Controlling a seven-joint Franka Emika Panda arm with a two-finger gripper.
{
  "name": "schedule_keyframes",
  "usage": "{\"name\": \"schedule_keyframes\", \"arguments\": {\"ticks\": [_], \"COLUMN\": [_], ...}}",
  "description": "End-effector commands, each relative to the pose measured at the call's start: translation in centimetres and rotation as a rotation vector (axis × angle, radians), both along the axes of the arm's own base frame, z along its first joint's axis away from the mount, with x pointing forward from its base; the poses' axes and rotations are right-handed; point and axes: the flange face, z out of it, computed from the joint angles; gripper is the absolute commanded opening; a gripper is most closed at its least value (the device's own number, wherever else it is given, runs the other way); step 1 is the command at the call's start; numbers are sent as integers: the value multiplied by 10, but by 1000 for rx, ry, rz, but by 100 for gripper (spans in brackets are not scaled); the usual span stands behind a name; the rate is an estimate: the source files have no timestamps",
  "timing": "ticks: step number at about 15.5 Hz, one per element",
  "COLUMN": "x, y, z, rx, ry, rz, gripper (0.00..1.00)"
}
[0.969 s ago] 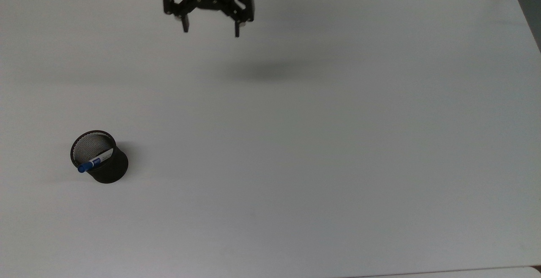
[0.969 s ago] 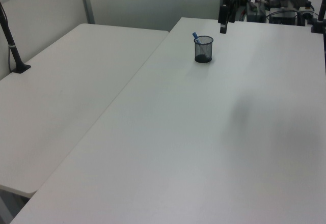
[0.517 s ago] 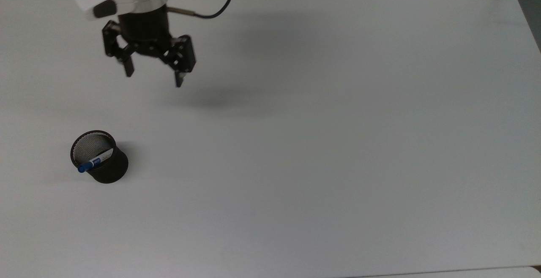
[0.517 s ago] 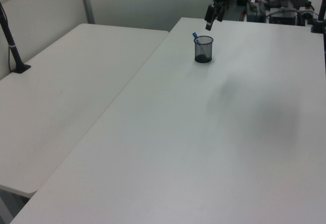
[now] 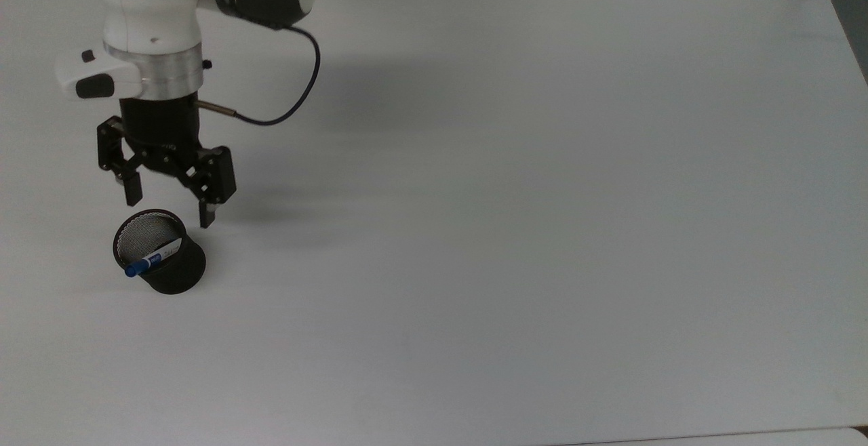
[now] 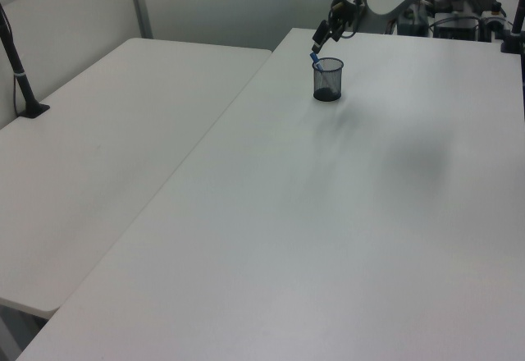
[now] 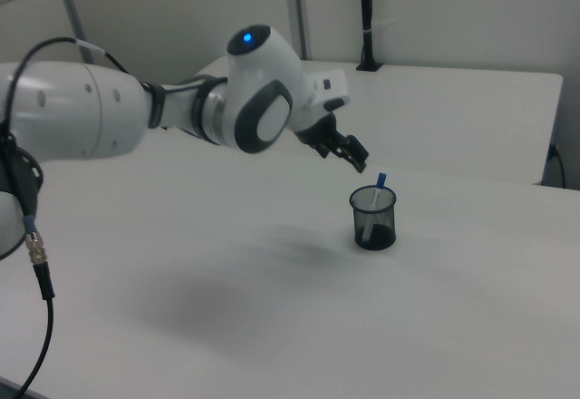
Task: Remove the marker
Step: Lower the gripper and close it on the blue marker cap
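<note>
One marker [image 5: 153, 258] sits in a black mesh cup [image 5: 169, 266] near the top view's left edge of the white table [image 5: 515, 229]. It leans inside the cup with its blue cap [image 5: 136, 269] poking out over the rim toward the top view's lower left, and the white barrel with the blue label runs back down into the cup. In the right view the marker [image 7: 380, 184] sticks up above the cup [image 7: 373, 218].

The tool [image 5: 169, 211] hangs just above the cup in the top view, fingers spread wide apart with nothing between them, not touching the cup or the marker. One fingertip [image 5: 206, 218] is right beside the cup's rim. In the left view the tool [image 6: 326, 35] is just above the cup's [image 6: 327, 79] left rim. A black cable [image 5: 298, 87] loops off the arm's wrist. A second white table [image 6: 107, 148] stands on the left view's left.
</note>
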Motion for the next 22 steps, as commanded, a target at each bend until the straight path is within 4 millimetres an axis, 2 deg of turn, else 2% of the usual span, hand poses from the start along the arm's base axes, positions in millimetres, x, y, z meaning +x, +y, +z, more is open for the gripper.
{"name": "schedule_keyframes", "arguments": {"ticks": [1,5,7,12,15,16,19,22], "x": [11,17,23,33,32,32,32,31], "y": [-24,-39,-42,-44,-44,-44,-44,-45], "z": [-19,-48,-62,-76,-75,-75,-71,-59], "rx": [-50,-66,-69,-78,-76,-76,-79,-84], "ry": [-114,-170,-186,-214,-216,-216,-220,-235], "rz": [-10,-18,-17,-10,-12,-12,-10,-12], "gripper": [100,100,95,58,21,16,11,10]}}
